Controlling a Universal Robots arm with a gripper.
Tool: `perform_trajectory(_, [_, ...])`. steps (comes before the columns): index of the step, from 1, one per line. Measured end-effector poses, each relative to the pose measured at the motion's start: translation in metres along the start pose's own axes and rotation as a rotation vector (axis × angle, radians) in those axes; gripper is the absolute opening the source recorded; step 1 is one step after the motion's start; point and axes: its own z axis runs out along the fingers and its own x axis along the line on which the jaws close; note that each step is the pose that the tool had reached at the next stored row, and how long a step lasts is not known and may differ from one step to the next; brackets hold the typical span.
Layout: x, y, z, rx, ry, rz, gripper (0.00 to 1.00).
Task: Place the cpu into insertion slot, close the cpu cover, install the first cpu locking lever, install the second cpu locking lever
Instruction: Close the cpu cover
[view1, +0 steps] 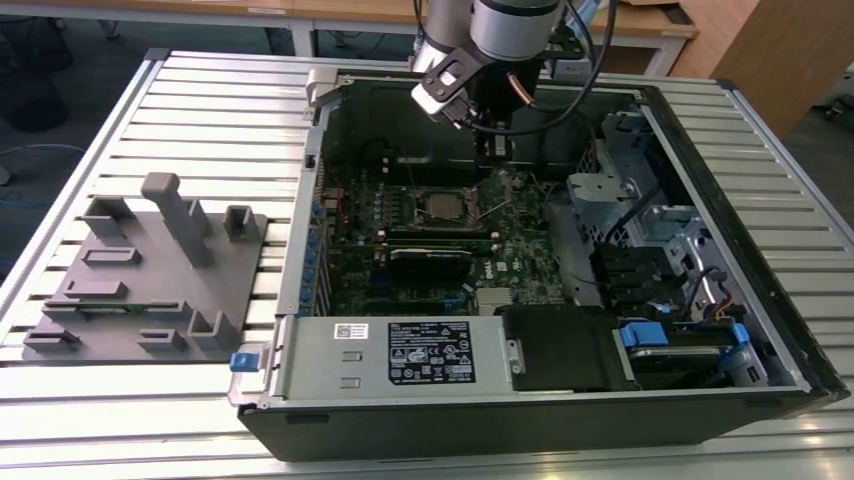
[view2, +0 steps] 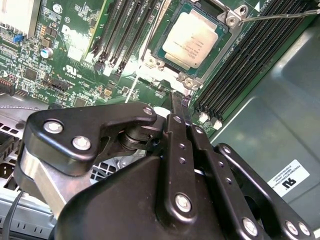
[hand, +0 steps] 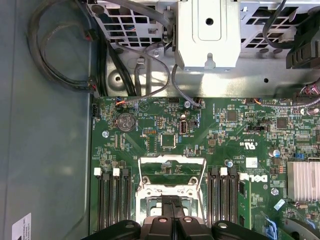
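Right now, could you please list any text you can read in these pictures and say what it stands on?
Power supply label: print too small to read.
White sticker on the case panel: too small to read.
Motherboard lettering: DELL and a UL mark, the rest tiny, not quotable.
cpu top: no readable marking.

I see an open computer case (view1: 561, 425) on the slatted table (view1: 214, 110), a grey power supply (view1: 320, 350) inside it, and a grey moulded rack (view1: 147, 290) at the exterior view's left.
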Motion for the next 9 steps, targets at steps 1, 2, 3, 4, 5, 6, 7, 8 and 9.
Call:
perform_trajectory(1, [0.0, 0.0012, 0.0001, 0.0, 0.0, 0.0, 0.1])
perform_trajectory(2, [0.0, 0.0019, 0.0001, 0.0, 0.0, 0.0, 0.1])
perform_trajectory(3, [0.0, 0.0019, 0.0001, 0.0, -0.0001, 0.0, 0.1])
perform_trajectory(4, [0.0, 0.0019, 0.0001, 0.0, 0.0, 0.0, 0.1])
perform_trajectory(5, [0.0001, 0.0019, 0.0001, 0.0, 0.0, 0.0, 0.1])
perform_trajectory(6, [0.0, 0.0019, 0.0001, 0.0, 0.0, 0.0, 0.1])
perform_trajectory(7, [0.0, 0.0019, 0.0001, 0.0, 0.0, 0.0, 0.1])
perform_trajectory(8, [0.0001, 0.0022, 0.0001, 0.0, 0.0, 0.0, 0.1])
perform_trajectory(9, [0.0001, 0.0025, 0.0002, -0.0001, 0.0001, 0.0, 0.1])
